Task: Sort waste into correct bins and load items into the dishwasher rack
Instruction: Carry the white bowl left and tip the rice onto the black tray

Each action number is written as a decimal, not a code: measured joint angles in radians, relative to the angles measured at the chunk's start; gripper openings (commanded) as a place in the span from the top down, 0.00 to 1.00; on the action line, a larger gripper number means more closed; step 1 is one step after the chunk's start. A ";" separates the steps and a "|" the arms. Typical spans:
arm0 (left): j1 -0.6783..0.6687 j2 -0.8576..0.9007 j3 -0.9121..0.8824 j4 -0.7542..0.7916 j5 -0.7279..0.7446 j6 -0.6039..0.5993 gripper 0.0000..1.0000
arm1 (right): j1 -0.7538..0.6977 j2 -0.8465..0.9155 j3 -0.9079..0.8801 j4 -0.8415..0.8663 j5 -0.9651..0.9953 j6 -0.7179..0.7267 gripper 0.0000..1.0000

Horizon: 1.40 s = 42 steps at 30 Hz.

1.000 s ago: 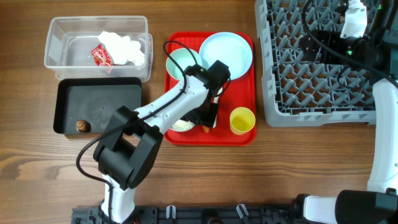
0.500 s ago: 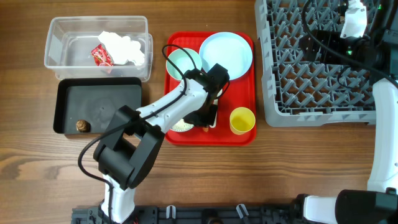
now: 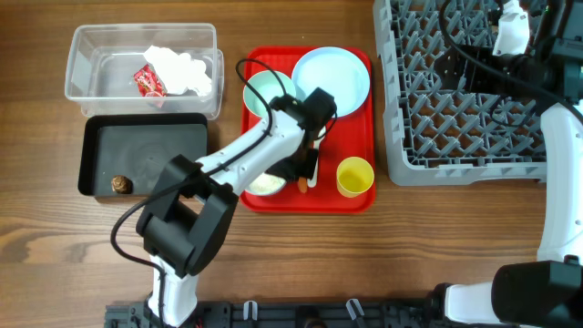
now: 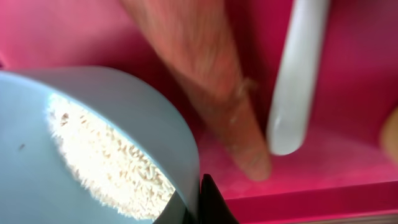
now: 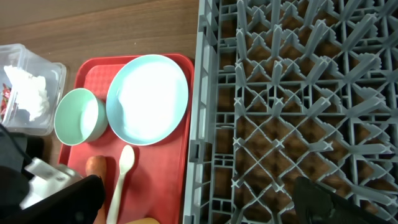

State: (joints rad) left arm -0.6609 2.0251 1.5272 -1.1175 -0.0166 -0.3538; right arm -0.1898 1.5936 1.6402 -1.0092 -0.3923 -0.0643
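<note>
While the overhead shows the left fingers down on the red tray, their grip is hidden under the wrist; they read as fully closed, seemingly on the rice bowl's rim; the carrot's tip pokes out just below them. White spoon lies just right of them, rice bowl just left, yellow cup further right. Right fingers hover wide apart over the dishwasher rack, holding nothing.

Left wrist: carrot lies above the fingers, spoon handle beside it, bowl rim in their grip with rice inside.

Right wrist: plate, empty bowl, spoon lie above and beside the left one of the open fingers, rack below them.

Carrot likely stiff, light, tapered and slick; grip the thicker mid-body, not the tip.
</note>
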 measured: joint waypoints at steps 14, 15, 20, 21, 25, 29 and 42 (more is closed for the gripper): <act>0.187 -0.147 0.098 -0.071 0.062 0.000 0.96 | 0.000 0.000 0.000 0.000 0.000 0.000 0.00; 0.207 -0.159 0.098 -0.072 0.071 0.000 0.96 | 0.000 0.000 0.000 0.000 0.000 0.000 0.00; 0.370 -0.204 0.103 -0.091 0.162 0.033 0.96 | 0.000 0.000 0.000 0.000 0.000 0.000 0.00; 0.410 -0.204 0.105 -0.096 0.192 0.054 0.96 | 0.000 0.000 0.000 0.000 0.000 0.000 0.00; 0.534 -0.204 0.105 -0.115 0.299 0.129 0.96 | 0.000 0.000 0.000 0.000 0.000 0.000 0.00; 0.657 -0.204 0.105 -0.161 0.425 0.239 0.96 | 0.000 0.000 0.000 -0.001 0.000 0.000 0.00; 0.960 -0.204 0.032 -0.225 0.810 0.602 0.96 | 0.000 0.000 0.000 -0.001 0.000 0.000 0.00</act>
State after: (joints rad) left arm 0.2993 1.8210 1.5597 -1.3422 0.7937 0.2485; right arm -0.1898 1.5936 1.6402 -1.0100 -0.3923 -0.0643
